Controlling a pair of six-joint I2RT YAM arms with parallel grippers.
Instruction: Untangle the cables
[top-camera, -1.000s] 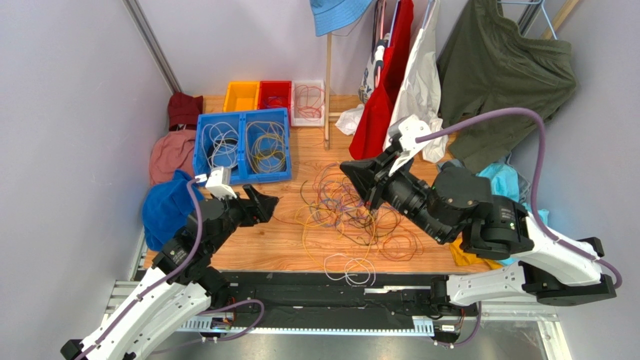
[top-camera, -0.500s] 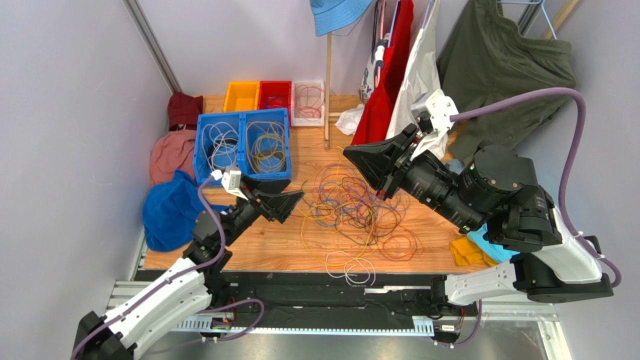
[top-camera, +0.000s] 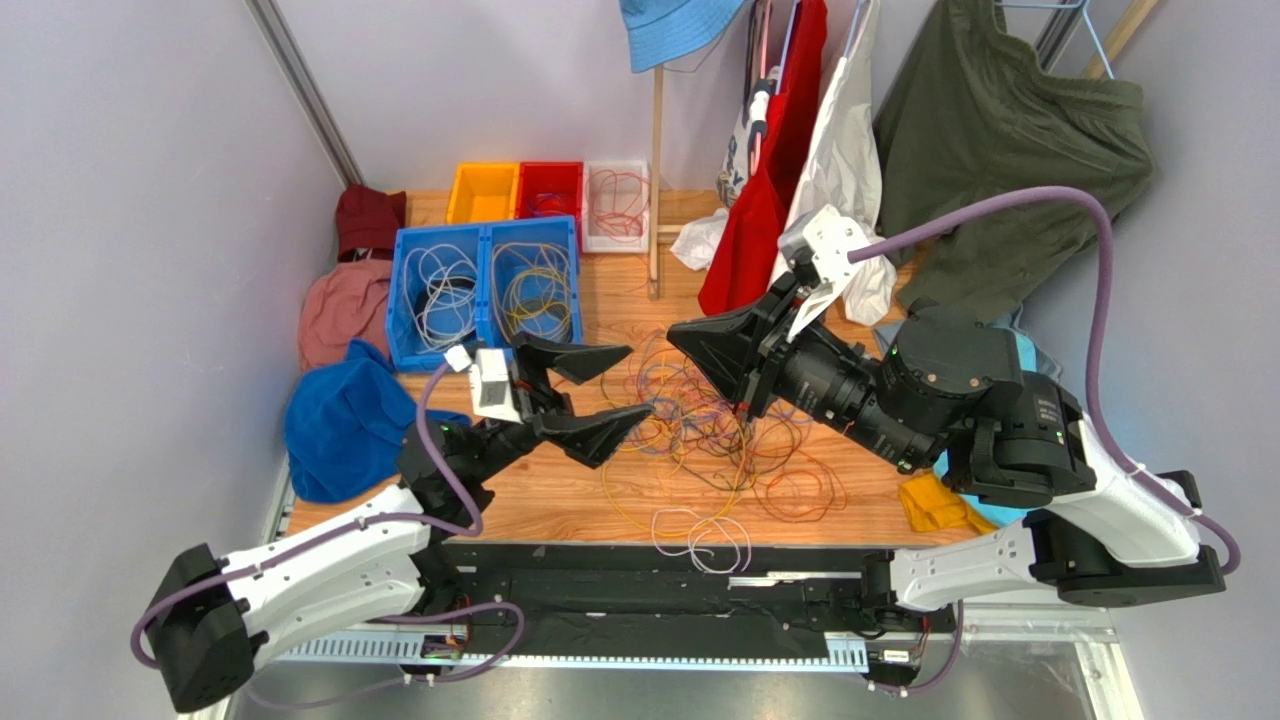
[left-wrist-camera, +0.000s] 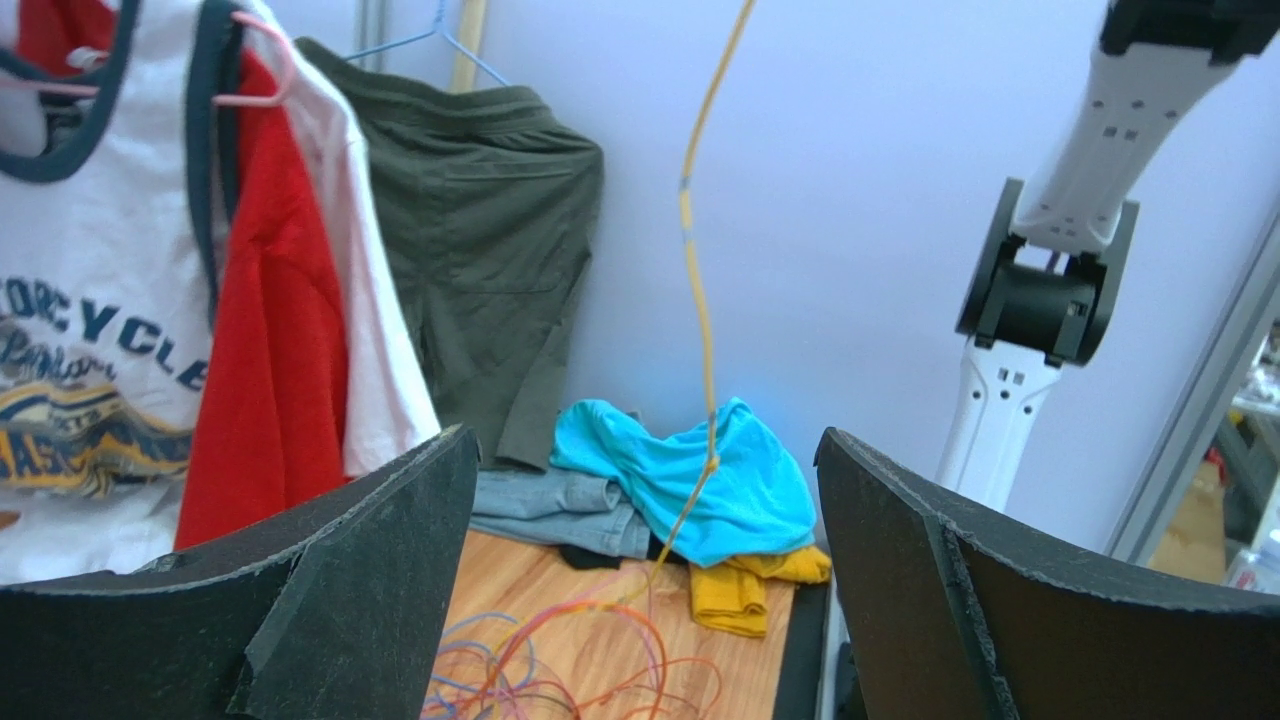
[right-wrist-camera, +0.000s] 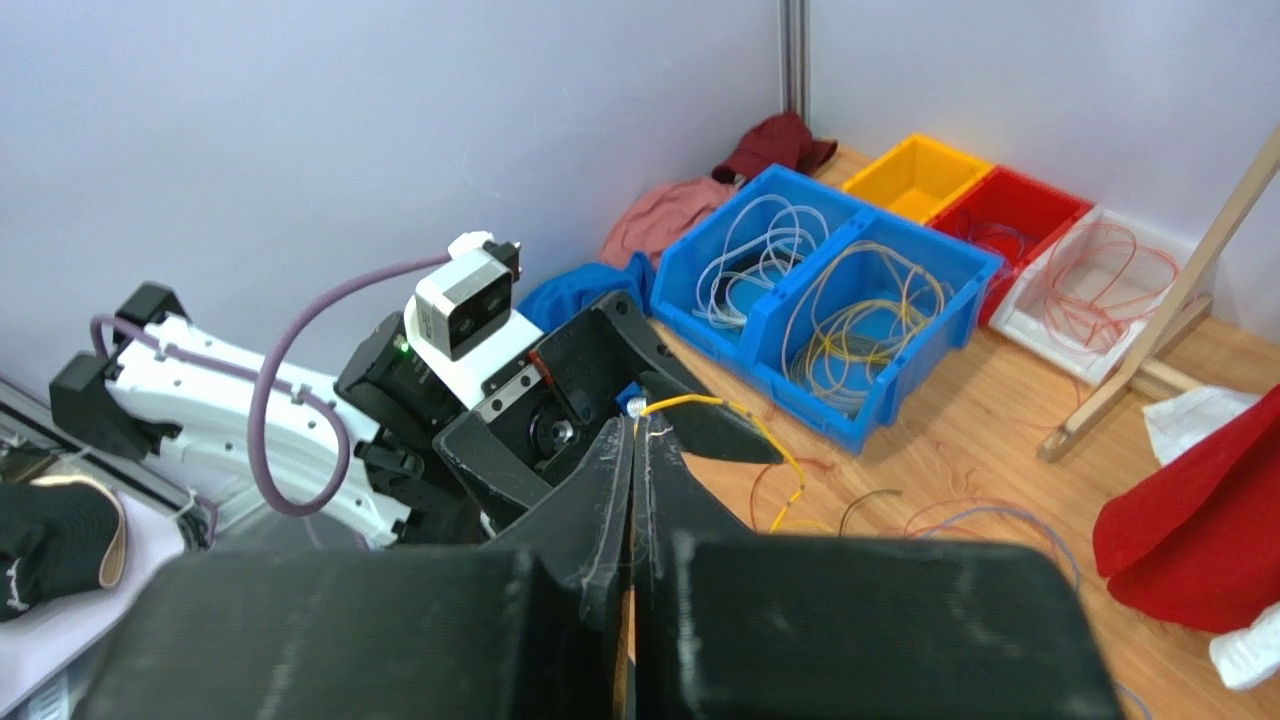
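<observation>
Blue bin (top-camera: 481, 233) upper left with a few coils (top-camera: 534, 293) aside, leaves most cables (top-camera: 706, 428) tangled mid-frame, clamps right claw (top-camera: 676, 338) on one yellow cable (left-wrist-camera: 694, 285), holds left claw (top-camera: 633, 384) apart.

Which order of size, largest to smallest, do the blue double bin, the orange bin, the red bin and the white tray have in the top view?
1. blue double bin, clearly the largest
2. white tray, longer than the two small bins
3. orange bin and red bin: they look alike, so I do not rank them
</observation>
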